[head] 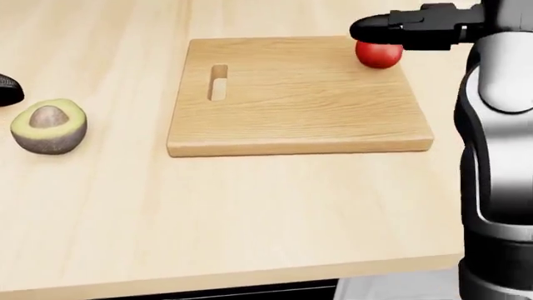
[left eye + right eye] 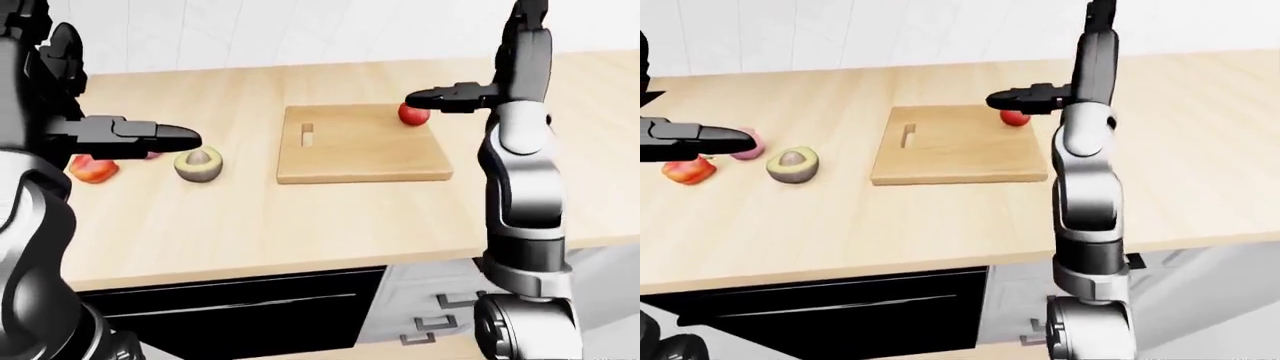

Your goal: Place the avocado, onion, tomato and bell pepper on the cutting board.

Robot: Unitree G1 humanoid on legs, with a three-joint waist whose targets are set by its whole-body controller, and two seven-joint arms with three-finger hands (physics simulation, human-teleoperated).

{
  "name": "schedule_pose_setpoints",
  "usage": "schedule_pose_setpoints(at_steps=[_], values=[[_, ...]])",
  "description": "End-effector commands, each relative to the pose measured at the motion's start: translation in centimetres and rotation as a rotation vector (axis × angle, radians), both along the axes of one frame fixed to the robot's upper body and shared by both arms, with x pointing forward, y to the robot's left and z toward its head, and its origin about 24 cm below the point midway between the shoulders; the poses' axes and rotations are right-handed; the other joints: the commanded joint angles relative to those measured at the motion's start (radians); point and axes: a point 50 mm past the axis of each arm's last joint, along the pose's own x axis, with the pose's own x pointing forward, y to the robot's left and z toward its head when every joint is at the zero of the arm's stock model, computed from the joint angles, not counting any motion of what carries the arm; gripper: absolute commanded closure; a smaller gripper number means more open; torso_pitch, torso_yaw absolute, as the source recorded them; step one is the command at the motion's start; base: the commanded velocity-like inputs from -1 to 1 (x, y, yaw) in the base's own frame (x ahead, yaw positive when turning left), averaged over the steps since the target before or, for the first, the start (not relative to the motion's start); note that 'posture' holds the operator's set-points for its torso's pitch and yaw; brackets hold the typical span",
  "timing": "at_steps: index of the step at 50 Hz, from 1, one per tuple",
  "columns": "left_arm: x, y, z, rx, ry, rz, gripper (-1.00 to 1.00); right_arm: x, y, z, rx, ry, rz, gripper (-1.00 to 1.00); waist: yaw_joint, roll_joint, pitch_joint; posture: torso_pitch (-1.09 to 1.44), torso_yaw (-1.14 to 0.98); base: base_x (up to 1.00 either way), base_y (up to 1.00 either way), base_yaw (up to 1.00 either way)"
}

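The tomato (image 1: 379, 54) sits on the cutting board (image 1: 292, 100) — just under the right hand (image 1: 392, 28). That hand's fingers are spread, holding nothing — the left hand (image 2: 165, 136) too.

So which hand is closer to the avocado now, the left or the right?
Left. The left hand hovers just beside the avocado, up and to its left in the left-eye view. The right hand is across the cutting board, over the tomato.

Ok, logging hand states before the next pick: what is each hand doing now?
Left hand: open, fingers extended, holding nothing.
Right hand: open above the tomato, not gripping it.
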Motion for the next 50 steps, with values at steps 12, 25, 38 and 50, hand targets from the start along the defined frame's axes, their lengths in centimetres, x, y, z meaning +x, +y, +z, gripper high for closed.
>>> schedule_pose_setpoints(at_steps=[12, 25, 38, 50], values=[[-1.0, 0.9, 1.3, -0.005, -0.084, 0.041, -1.00, -9.5, -2.0, -0.4, 0.038, 0.041, -0.022, -1.00, 0.000, -0.004, -0.024, 0.00, 0.00, 0.00, 0.00, 0.00], [-0.9, 3.0, 0.4, -0.035, -0.091, 0.092, -1.00, -11.0, -1.9, -3.5, 0.051, 0.072, -0.028, -1.00, -0.005, 0.009, -0.027, 0.00, 0.00, 0.00, 0.00, 0.00], [0.4, 5.9, -2.1, -0.027, -0.031, 0.203, -1.00, -11.5, -1.6, -5.8, 0.080, 0.101, -0.034, -1.00, -0.006, 0.016, -0.036, 0.00, 0.00, 0.00, 0.00, 0.00], [0.9, 8.3, -4.1, -0.102, -0.038, 0.323, -1.00, -11.5, -1.4, -5.7, 0.072, 0.108, -0.033, -1.00, -0.007, 0.017, -0.041, 0.00, 0.00, 0.00, 0.00, 0.00]])
